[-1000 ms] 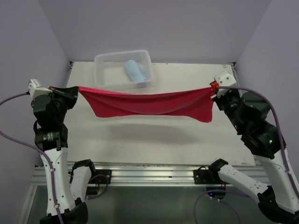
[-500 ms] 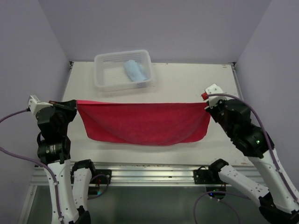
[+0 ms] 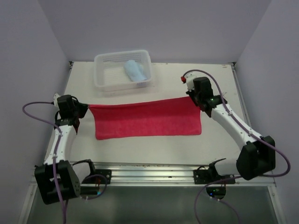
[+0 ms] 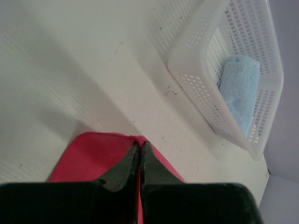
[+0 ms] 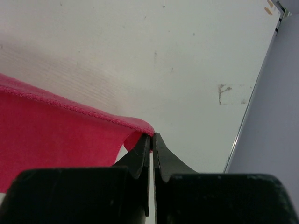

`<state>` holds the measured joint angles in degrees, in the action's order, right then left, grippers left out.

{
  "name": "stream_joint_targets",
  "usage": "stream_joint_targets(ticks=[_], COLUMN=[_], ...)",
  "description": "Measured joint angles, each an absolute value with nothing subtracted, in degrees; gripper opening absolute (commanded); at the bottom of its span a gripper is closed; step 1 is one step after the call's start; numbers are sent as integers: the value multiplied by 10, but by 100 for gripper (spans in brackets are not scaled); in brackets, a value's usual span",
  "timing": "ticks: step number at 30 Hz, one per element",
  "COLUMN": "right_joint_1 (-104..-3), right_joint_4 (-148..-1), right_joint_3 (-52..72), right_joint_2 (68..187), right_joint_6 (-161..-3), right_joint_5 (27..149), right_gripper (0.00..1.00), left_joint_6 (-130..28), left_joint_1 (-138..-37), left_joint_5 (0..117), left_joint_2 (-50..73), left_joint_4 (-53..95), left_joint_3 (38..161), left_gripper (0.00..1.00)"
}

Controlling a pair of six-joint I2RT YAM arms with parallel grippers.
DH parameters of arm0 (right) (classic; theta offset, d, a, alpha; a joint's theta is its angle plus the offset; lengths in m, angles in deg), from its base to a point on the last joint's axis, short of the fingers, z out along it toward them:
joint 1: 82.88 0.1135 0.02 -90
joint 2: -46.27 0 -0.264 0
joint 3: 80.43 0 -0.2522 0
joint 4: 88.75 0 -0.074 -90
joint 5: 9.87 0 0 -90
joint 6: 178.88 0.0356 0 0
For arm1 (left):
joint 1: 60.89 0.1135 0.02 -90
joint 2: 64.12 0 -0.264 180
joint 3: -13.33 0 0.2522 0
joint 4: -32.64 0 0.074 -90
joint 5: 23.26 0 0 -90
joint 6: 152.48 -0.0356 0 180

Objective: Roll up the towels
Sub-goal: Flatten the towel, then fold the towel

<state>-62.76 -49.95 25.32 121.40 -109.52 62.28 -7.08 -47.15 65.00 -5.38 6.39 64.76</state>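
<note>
A red towel (image 3: 147, 118) is spread across the middle of the white table (image 3: 219, 149), its near part on the table and its far edge held up in the air. My left gripper (image 3: 84, 110) is shut on its far left corner; the corner (image 4: 138, 140) pokes out between the jaws in the left wrist view. My right gripper (image 3: 192, 99) is shut on its far right corner, and the red hem (image 5: 140, 124) shows at the jaw tips in the right wrist view. A rolled light blue towel (image 3: 135, 71) lies in the white basket (image 3: 105, 59).
The basket stands at the back left of the table and also shows in the left wrist view (image 4: 201, 56). The table's right edge and rail (image 5: 261, 88) run close to the right gripper. Purple walls close the sides and back.
Both grippers have come down and forward with the towel. It hung stretched in the air before; now only its near part lies on the table, still held by both far corners.
</note>
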Motion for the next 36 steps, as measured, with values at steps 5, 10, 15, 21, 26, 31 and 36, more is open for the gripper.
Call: stream_joint_targets(ticks=[5, 10, 15, 21, 26, 31, 36], right_joint_1=[-628, -634, -645, -649, -651, -653, -653], right_joint_4=[-550, -569, -576, -590, -589, -577, -569], right_joint_3=[216, 210, 211, 248, 280, 304, 366], right_joint_2=[1315, 1356, 1357, 1331, 1290, 1250, 1187], right_joint_6=[-1121, -1159, -1189, -1211, -1215, -1212, -1207], right_joint_5=[624, 615, 607, 601, 603, 616, 625], right_gripper=[0, 0, 0, 0, 0, 0, 0], left_joint_6=[-72, -75, -75, -75, -75, -76, -81], left_joint_1=[-472, -472, -474, -478, -478, -478, -478], left_joint_5=[627, 612, 600, 592, 588, 588, 584], left_joint_2=[71, 108, 107, 73, 22, -22, -59], left_joint_4=[142, 185, 209, 214, 204, 191, 163], left_joint_3=[673, 686, 684, 639, 613, 606, 579], left_gripper=[0, 0, 0, 0, 0, 0, 0])
